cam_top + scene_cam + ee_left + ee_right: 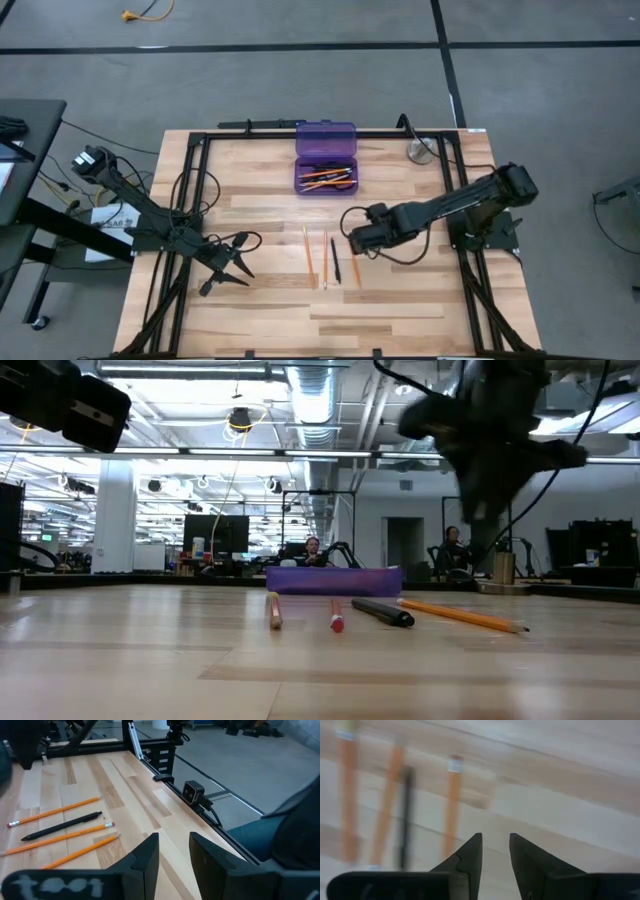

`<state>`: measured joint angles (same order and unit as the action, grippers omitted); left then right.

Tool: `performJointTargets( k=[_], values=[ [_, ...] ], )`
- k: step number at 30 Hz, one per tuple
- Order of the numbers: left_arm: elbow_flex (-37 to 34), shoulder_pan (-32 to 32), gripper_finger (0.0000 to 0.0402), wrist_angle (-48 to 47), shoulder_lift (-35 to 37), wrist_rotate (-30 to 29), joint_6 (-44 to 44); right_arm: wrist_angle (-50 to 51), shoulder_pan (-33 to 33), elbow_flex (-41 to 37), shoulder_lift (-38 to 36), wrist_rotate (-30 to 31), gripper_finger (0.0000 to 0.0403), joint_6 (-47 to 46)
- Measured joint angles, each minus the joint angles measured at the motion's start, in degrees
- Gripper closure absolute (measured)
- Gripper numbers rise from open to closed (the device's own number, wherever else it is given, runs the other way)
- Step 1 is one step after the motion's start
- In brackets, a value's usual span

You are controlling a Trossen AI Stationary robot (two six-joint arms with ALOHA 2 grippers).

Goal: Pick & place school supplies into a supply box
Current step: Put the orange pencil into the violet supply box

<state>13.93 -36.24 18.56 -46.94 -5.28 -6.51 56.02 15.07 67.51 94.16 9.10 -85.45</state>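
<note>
Three orange pencils [308, 250] and a black pen [335, 262] lie side by side on the wooden table, in front of the purple supply box [325, 158]. The box stands open at the far middle with several pencils and red-handled scissors inside. My right gripper [355, 240] hangs open above the row's right end, pointing down; in its wrist view [495, 845] nothing is between its fingers, and the nearest pencil [451, 805] lies just beyond them. My left gripper [238, 262] waits open left of the row, its fingers [145, 857] empty, pointing toward the pen [62, 826].
A round silver disc [420, 152] sits at the far right near the black frame rail [450, 170]. Bare wood lies between the pencils and the near edge. In the low view the box [335, 580] stands behind the pencils [273, 610], with people seated in the room beyond.
</note>
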Motion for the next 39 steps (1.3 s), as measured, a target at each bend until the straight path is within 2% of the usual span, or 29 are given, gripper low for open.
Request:
performJointTargets(
  k=[6,14,22,28,39],
  values=[
    [0.0,0.0,0.0306,-0.4,0.0,0.0,0.2,-10.8,-0.6,-0.1,-0.2,-0.8,0.0312,2.0],
    [0.0,0.0,0.0306,-2.2,0.0,0.1,-0.6,-16.4,-1.3,-0.1,-0.2,-1.9,0.0312,4.1],
    [0.0,0.0,0.0306,-2.2,0.0,0.1,-0.6,-25.8,-1.4,-0.1,-0.1,4.4,0.0311,11.0],
    [0.0,0.0,0.0306,-2.5,0.0,0.1,-0.6,-25.5,-1.7,-0.1,1.4,3.4,0.0311,11.3],
    [0.0,0.0,0.0306,-2.5,0.0,0.1,-0.5,-18.6,-2.5,-0.1,8.8,-5.3,0.031,6.9]
  ],
)
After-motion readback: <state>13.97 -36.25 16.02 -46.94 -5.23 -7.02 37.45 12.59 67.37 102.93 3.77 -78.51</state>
